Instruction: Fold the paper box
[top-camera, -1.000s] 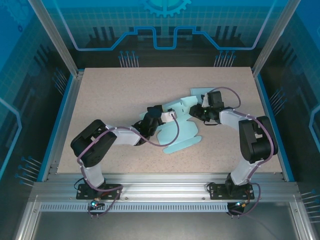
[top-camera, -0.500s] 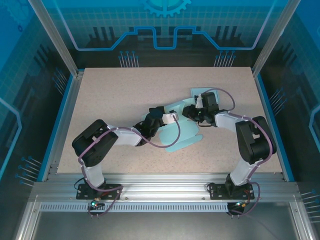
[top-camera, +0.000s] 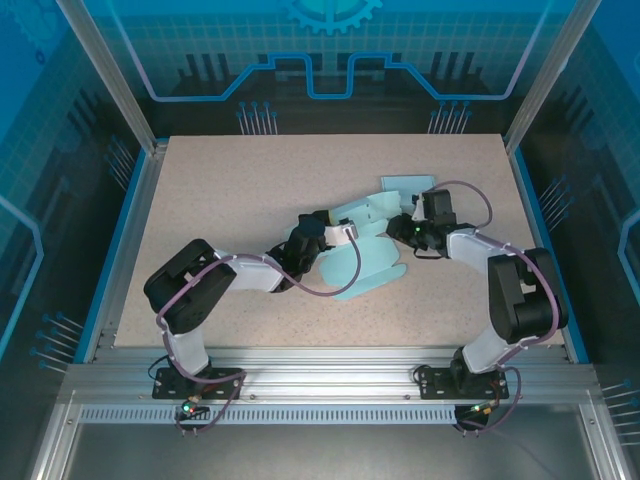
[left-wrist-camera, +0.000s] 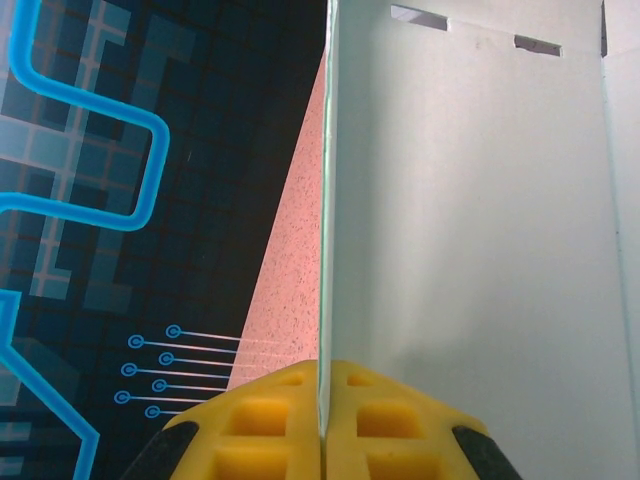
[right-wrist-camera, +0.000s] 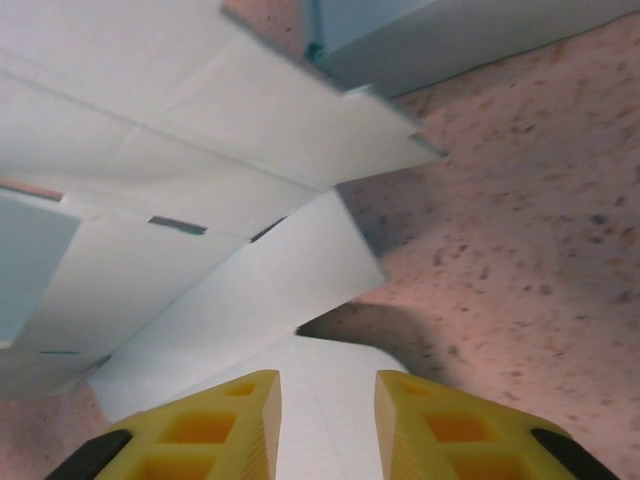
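Observation:
The paper box (top-camera: 366, 262) is a pale cyan die-cut sheet, partly folded, at the middle of the table. My left gripper (top-camera: 337, 236) is at its left side, shut on the thin edge of an upright panel (left-wrist-camera: 470, 200). The yellow fingertips (left-wrist-camera: 270, 420) pinch that edge between them. My right gripper (top-camera: 405, 228) is at the sheet's right edge. In the right wrist view it (right-wrist-camera: 328, 400) stands open, with a rounded flap (right-wrist-camera: 330, 440) lying flat below the gap and touching neither fingertip. Slotted panels (right-wrist-camera: 200, 130) spread out beyond it.
The speckled beige table (top-camera: 220, 200) has free room to the left, at the back and at the front. A separate cyan box (top-camera: 408, 183) lies behind the right gripper. Metal frame posts (top-camera: 110, 90) and blue rails (top-camera: 118, 235) border the table.
My right gripper has drawn back to the right, off the sheet's middle, and its jaws have widened a little. The front flap has shifted slightly. The left gripper keeps its pinch.

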